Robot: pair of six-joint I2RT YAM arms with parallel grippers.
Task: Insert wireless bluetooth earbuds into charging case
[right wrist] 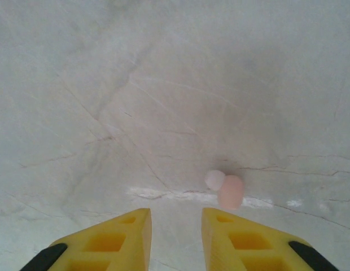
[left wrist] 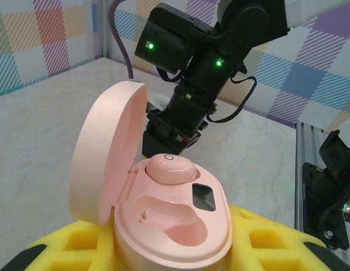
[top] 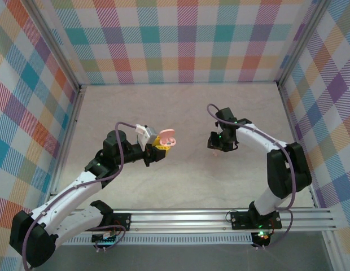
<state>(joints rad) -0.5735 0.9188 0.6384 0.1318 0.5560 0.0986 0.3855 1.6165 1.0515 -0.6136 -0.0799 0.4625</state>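
Pink charging case (left wrist: 169,226), lid open, one earbud (left wrist: 170,168) seated, pinched in my left gripper (top: 160,145); right gripper (right wrist: 175,217) spread, loose earbud (right wrist: 228,189) just ahead, so I reckon pickup step, centring needed before closing.

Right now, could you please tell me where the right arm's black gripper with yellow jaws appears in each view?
Top external: the black right gripper is right of centre, pointing down at the pale marbled table.
Left wrist: upper centre, black with green lights, behind the open pink oval charging case.
Right wrist: bottom edge, yellow jaws parted near a small pink earbud.
Shared landmark: that table.
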